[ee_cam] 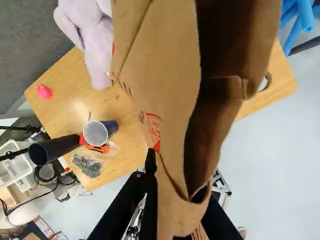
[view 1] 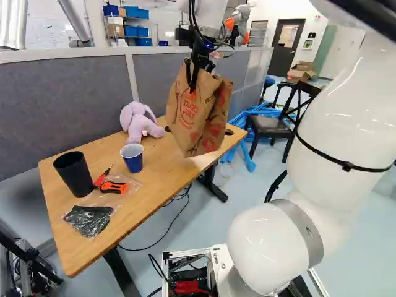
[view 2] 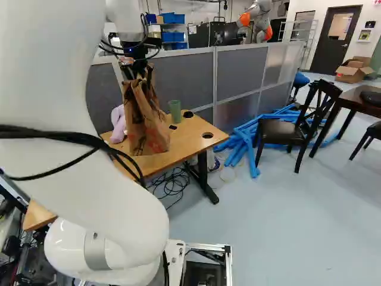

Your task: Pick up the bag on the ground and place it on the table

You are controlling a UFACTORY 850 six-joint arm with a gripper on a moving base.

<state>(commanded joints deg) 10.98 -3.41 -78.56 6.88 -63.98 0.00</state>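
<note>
In the left base view my gripper (view 1: 192, 85) is shut on the upper edge of the brown paper bag (view 1: 193, 120), which hangs upright below it. The bag is over the far part of the wooden table (view 1: 99, 232), near its front edge; whether its bottom touches the top I cannot tell. From the right base view, the bag (view 2: 144, 122) also covers part of the tabletop (view 2: 193, 140). In the wrist view my gripper (ee_cam: 175, 192) pinches the paper rim, the bag's mouth (ee_cam: 215, 115) gaping ahead of the fingers. Paper hides part of one finger.
A lilac plush toy (view 1: 140, 121), blue cup (view 1: 132, 157), black cup (view 1: 74, 173), orange tool (view 1: 114, 187) and packaged dark item (view 1: 88, 218) lie or stand on the table. A green cup (view 2: 174, 111) stands behind the bag. Beyond are partitions, blue tubes (view 2: 244, 140), a chair (view 2: 286, 128) and another robot (view 2: 256, 21).
</note>
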